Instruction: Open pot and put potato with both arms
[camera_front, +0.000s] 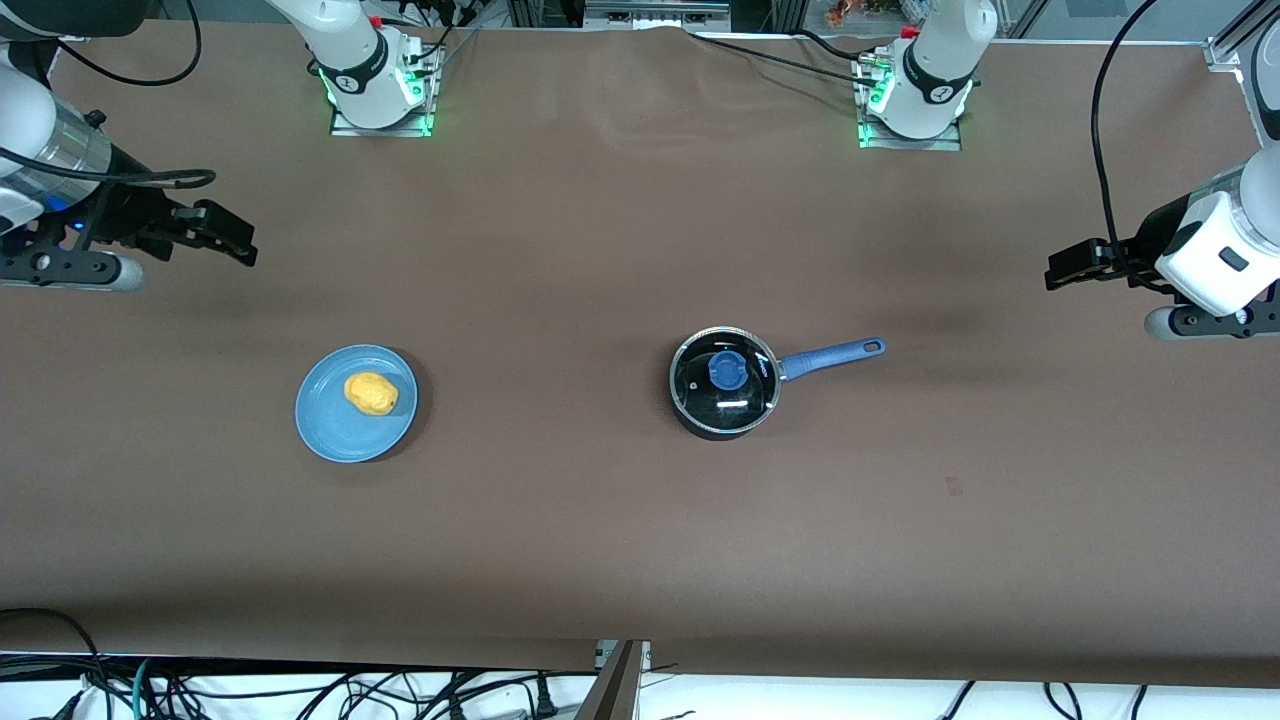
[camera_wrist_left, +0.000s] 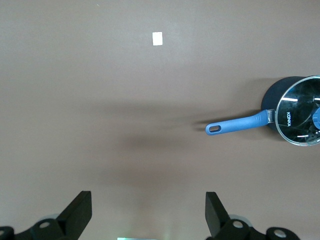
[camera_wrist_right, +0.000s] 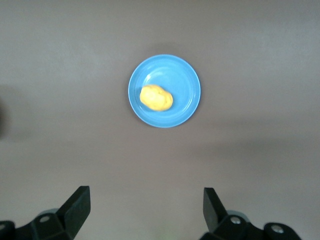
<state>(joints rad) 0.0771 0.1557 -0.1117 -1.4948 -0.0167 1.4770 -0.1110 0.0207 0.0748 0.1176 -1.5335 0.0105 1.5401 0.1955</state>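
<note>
The black pot (camera_front: 700, 415) stands near the table's middle, its blue handle (camera_front: 830, 357) pointing toward the left arm's end. A glass lid with a blue knob (camera_front: 727, 371) sits on it. The pot also shows in the left wrist view (camera_wrist_left: 272, 97). The yellow potato (camera_front: 369, 393) lies on a blue plate (camera_front: 335, 425) toward the right arm's end; it also shows in the right wrist view (camera_wrist_right: 156, 97). My left gripper (camera_front: 1065, 268) is open and empty over bare table at its end. My right gripper (camera_front: 232, 238) is open and empty over bare table at its end. Both arms wait.
The brown table surface (camera_front: 560, 520) spreads wide around both objects. A small white tag (camera_wrist_left: 157, 38) lies on the table in the left wrist view. The arm bases (camera_front: 375, 85) stand at the table's edge farthest from the front camera.
</note>
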